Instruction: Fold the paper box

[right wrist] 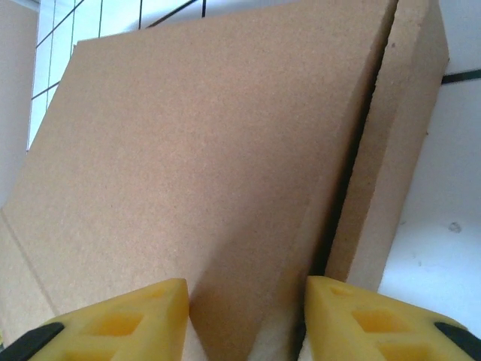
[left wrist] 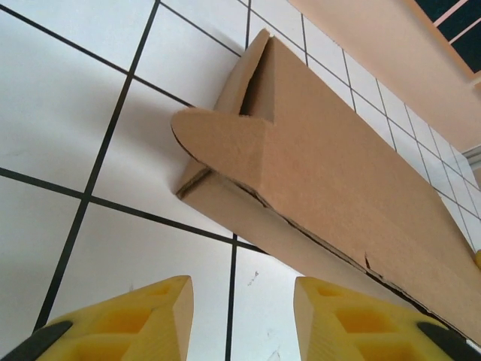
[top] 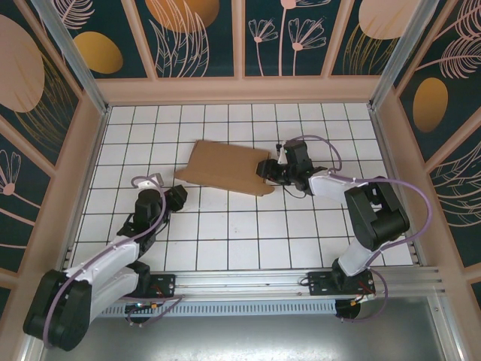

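1. Lying on the white tiled table (top: 225, 233), the paper box (top: 225, 169) sits folded and slim.
2. Left gripper (left wrist: 242, 316) is released, just short of the box's corner.
3. Right gripper (right wrist: 246, 316) is spread at its right edge, pinching nothing.

Your paper box (top: 225, 169) was plain matt brown cardboard, unprinted. Up close its face looked finely grainy, cut edges raw and slightly fuzzy. The table (top: 225, 241) you had under it was smooth white with thin dark grid lines and a faint sheen. Fingers (left wrist: 143, 323) of the left gripper (left wrist: 242, 297) were matt yellow, moulded plastic or foam, can't tell which, with black ends; right gripper (right wrist: 246, 301) same. Arm shells (top: 376, 214) were black and white plastic, semi-gloss. Near-edge rail (top: 248, 282) was bare brushed-looking metal. Walls (top: 188, 37) looked like printed matt panels
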Available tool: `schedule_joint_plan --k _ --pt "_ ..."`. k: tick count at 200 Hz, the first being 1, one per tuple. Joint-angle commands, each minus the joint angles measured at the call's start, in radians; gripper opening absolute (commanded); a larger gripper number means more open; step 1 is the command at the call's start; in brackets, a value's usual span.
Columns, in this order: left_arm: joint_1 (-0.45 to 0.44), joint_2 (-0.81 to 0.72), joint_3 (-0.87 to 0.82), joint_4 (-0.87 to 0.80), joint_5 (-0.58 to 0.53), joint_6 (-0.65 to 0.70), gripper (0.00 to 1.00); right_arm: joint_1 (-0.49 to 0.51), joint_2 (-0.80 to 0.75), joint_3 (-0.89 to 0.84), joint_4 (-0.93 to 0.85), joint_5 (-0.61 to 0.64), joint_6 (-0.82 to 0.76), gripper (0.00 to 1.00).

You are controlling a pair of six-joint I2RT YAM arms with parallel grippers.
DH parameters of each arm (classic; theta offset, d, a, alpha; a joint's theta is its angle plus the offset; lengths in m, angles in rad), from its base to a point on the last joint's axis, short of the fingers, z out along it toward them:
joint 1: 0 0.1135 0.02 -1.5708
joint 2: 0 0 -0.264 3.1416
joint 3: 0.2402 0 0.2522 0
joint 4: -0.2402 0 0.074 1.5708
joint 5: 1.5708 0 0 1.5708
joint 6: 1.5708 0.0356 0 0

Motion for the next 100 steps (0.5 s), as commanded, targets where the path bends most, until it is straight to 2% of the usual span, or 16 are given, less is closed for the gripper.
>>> schedule_joint_plan --k 1,19,33,49,63,70,78,87,100 --pt "-0.005 -0.069 0.065 -0.175 -0.049 0.024 0.38 -0.003 -0.055 0.047 -0.100 0.118 -0.055 0.48" --pt "-0.004 -0.083 0.176 -0.283 -0.100 0.104 0.38 0.001 -0.082 0.088 -0.190 0.306 -0.062 0.51" --pt "-0.004 -0.034 0.268 -0.327 -0.132 0.156 0.42 0.031 -0.094 0.133 -0.264 0.442 -0.136 0.56" --pt "-0.003 0.056 0.381 -0.373 -0.180 0.211 0.48 0.063 -0.100 0.199 -0.349 0.555 -0.220 0.62" --pt "0.003 0.138 0.465 -0.391 -0.186 0.260 0.55 0.069 -0.108 0.244 -0.391 0.590 -0.267 0.66" --pt "0.013 0.182 0.500 -0.395 -0.179 0.279 0.57 0.064 -0.122 0.236 -0.383 0.589 -0.266 0.65" --pt "0.026 0.235 0.533 -0.391 -0.154 0.301 0.58 0.048 -0.153 0.204 -0.344 0.546 -0.255 0.58" --pt "0.042 0.295 0.570 -0.392 -0.118 0.318 0.58 0.020 -0.195 0.146 -0.274 0.451 -0.230 0.44" --pt "0.072 0.380 0.613 -0.384 -0.044 0.327 0.58 -0.025 -0.228 0.080 -0.185 0.291 -0.194 0.35"
